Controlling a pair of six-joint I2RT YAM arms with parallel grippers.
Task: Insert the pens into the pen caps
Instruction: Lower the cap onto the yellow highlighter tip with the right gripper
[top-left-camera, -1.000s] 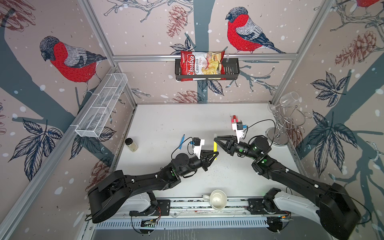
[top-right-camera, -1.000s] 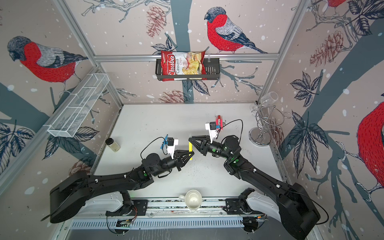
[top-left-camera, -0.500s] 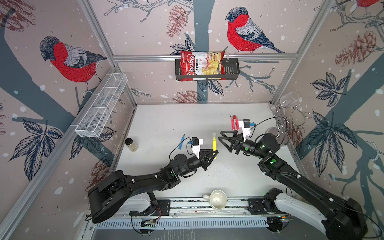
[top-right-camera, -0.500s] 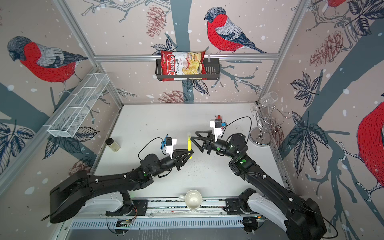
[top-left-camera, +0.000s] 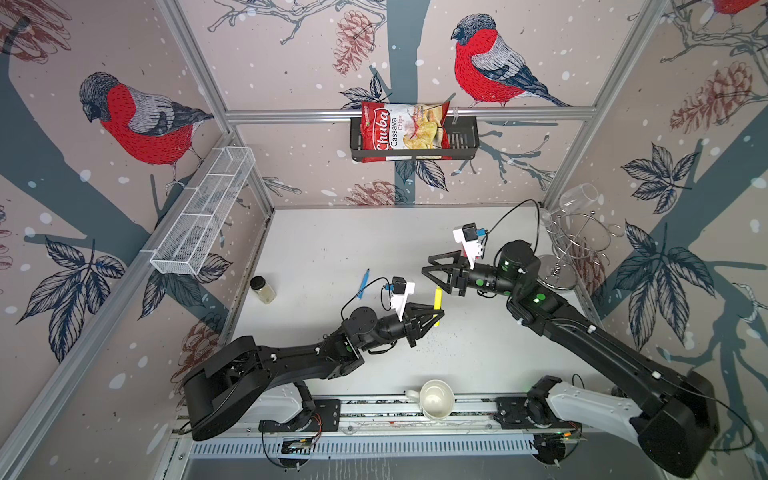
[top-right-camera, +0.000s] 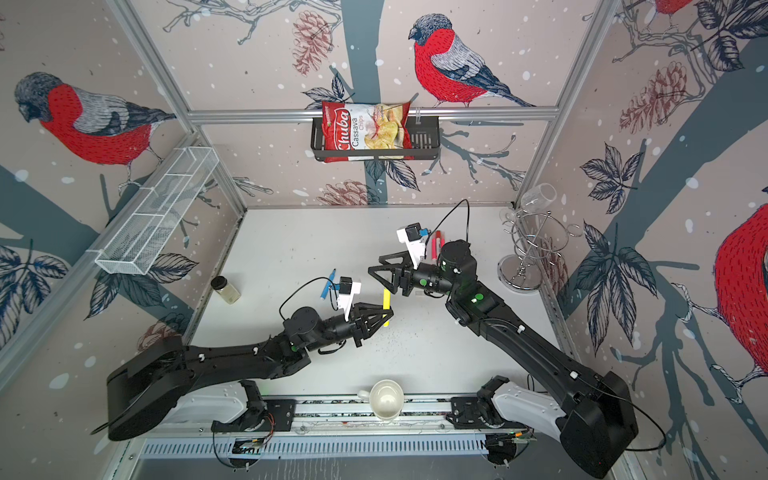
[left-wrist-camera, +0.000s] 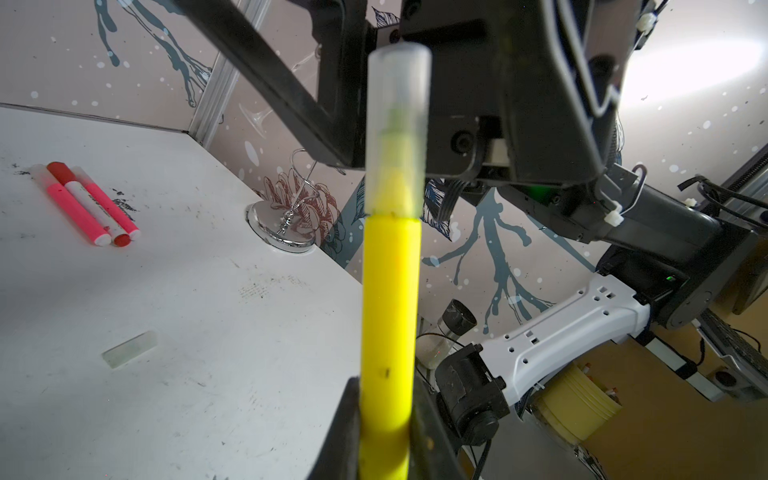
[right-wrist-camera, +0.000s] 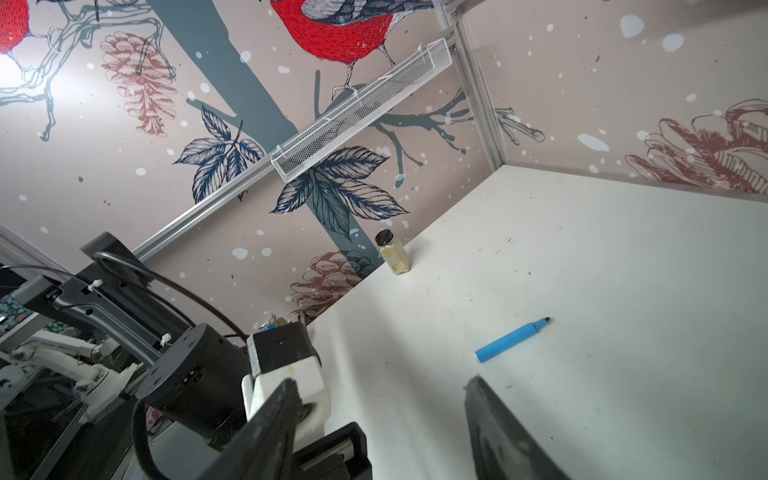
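Cap (left-wrist-camera: 398, 124) in wrist view only, left end effector (left-wrist-camera: 385, 399) gripping yellow pen (left-wrist-camera: 388, 299), right end effector (right-wrist-camera: 380, 386) wide

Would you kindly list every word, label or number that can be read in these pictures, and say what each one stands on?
"Chuba": on the red chips bag in the black wall basket.
"Cassava Chips": on the same bag.
Small print on that bag: too small to read.
Dark print along the white-bodied pen: too blurred to read.
No other readable text.
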